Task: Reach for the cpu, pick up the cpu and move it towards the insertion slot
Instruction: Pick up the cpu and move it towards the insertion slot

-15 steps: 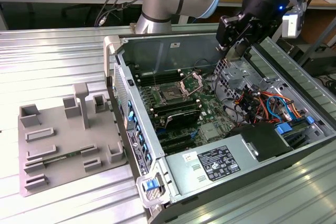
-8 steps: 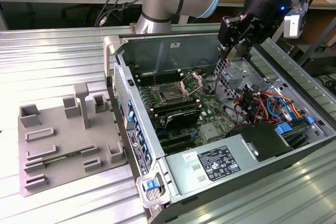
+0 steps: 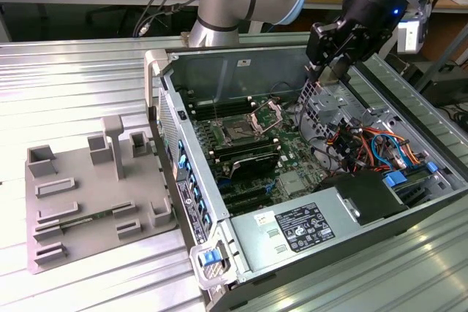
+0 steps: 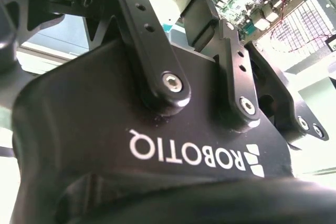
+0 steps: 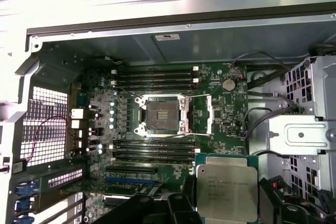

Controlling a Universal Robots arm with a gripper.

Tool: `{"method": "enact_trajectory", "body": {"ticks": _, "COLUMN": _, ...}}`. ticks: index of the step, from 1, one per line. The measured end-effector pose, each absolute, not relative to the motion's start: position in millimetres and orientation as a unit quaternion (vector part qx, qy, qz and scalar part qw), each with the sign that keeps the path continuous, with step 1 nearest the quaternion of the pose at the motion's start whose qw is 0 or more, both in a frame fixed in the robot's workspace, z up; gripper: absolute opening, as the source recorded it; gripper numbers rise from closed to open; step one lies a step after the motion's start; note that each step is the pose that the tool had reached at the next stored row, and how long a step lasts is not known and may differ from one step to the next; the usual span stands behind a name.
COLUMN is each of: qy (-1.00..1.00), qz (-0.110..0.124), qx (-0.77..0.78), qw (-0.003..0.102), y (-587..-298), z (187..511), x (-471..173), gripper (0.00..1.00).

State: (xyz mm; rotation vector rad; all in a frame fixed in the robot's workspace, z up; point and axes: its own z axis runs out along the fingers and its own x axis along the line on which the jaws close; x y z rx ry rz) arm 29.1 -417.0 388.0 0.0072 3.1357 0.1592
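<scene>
My gripper (image 3: 330,71) hangs above the open computer case, over its far right part in the exterior view. It is shut on the cpu (image 5: 226,190), a flat square chip with a silvery top, which sits between the two dark fingers (image 5: 181,205). In the exterior view the cpu (image 3: 336,69) shows as a pale piece under the black gripper. The insertion slot (image 5: 163,115) is a square socket with a dark centre, and its silver frame and wire lever stand open. On the motherboard the insertion slot (image 3: 238,133) lies lower than the gripper and toward the exterior view's left of it.
Long black memory slots (image 5: 155,77) flank the socket on both sides. A metal drive cage (image 3: 329,104) and coloured cables (image 3: 365,144) lie under the gripper. A power supply (image 3: 307,228) fills the near corner. A grey plastic tray (image 3: 95,195) lies outside the case, at the exterior view's left.
</scene>
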Motion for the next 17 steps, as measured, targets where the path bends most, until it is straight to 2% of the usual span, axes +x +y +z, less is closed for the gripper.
{"method": "enact_trajectory", "body": {"ticks": 17, "qy": 0.999, "qz": 0.051, "qx": 0.002, "qw": 0.001, "y": -417.0, "z": 386.7, "x": 37.6, "gripper": 0.55}}
